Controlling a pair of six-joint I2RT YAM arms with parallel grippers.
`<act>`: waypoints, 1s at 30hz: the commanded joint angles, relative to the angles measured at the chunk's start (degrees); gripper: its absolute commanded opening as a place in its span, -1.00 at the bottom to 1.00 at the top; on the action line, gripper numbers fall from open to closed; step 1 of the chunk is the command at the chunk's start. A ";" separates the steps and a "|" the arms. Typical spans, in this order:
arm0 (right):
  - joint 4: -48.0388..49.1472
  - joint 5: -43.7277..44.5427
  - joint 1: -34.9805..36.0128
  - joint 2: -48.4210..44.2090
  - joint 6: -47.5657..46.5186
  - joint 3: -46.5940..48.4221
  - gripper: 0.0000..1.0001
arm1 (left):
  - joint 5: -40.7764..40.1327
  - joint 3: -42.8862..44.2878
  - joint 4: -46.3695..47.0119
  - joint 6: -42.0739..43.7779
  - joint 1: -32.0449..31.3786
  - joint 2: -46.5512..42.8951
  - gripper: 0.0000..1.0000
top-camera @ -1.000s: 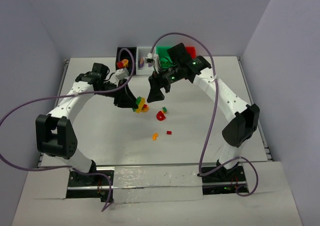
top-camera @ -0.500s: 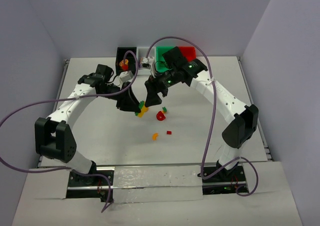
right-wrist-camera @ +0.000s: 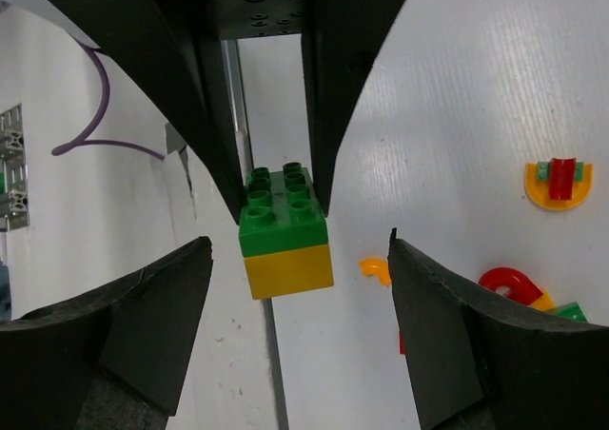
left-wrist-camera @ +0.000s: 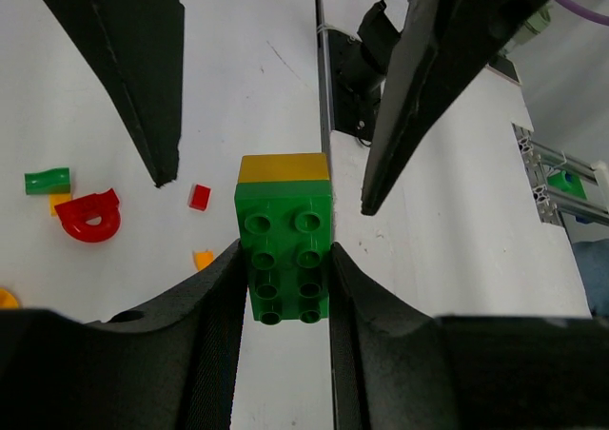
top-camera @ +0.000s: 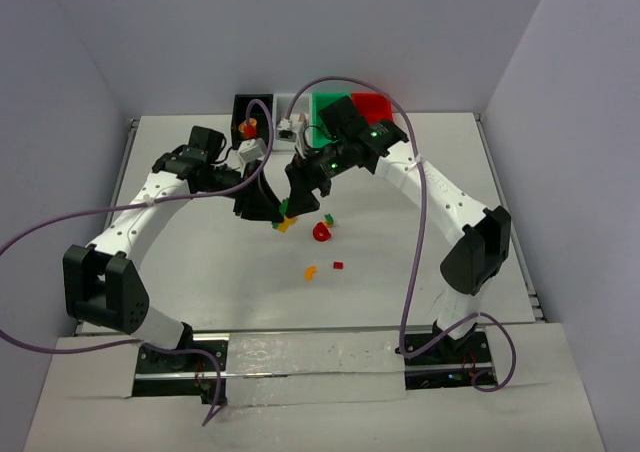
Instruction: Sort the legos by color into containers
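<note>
My left gripper (top-camera: pixel 272 212) is shut on a green brick (left-wrist-camera: pixel 284 249) stacked on a yellow brick (left-wrist-camera: pixel 283 167), held above the table. My right gripper (right-wrist-camera: pixel 298 249) is open. Its fingers (left-wrist-camera: pixel 409 116) stand on either side of the yellow end of the stack (right-wrist-camera: pixel 288 268), with gaps on both sides. On the table lie a red arch (top-camera: pixel 321 232), a small green piece (top-camera: pixel 328 218), an orange curved piece (top-camera: pixel 310 272) and a tiny red brick (top-camera: pixel 338 265). Along the far edge stand the black bin (top-camera: pixel 250 104), white bin (top-camera: pixel 288 100), green bin (top-camera: pixel 325 105) and red bin (top-camera: pixel 375 105).
A red and orange piece (top-camera: pixel 247 127) sits at the black bin. A yellow half-disc with red and green parts (right-wrist-camera: pixel 559 183) lies on the table. Purple cables loop from both arms. A raised rail (top-camera: pixel 505 202) edges the table on the right.
The right gripper has come down and left until its fingers flank the stack, and its jaws have narrowed a little. The left gripper has shifted slightly right, still holding the stack.
</note>
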 commanded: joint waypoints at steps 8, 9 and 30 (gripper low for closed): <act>0.50 -2.83 1.48 1.11 -0.66 2.93 -0.07 | 1.17 -0.97 3.93 -1.79 -0.41 -3.34 -0.74; 0.59 -2.75 1.48 1.10 -0.49 2.92 -0.16 | 1.18 -1.23 4.21 -1.98 -0.41 -3.60 -0.73; 47.15 6.63 -19.08 -17.35 49.76 -19.77 -1.00 | -12.87 -17.10 67.74 -75.30 15.32 -17.83 0.98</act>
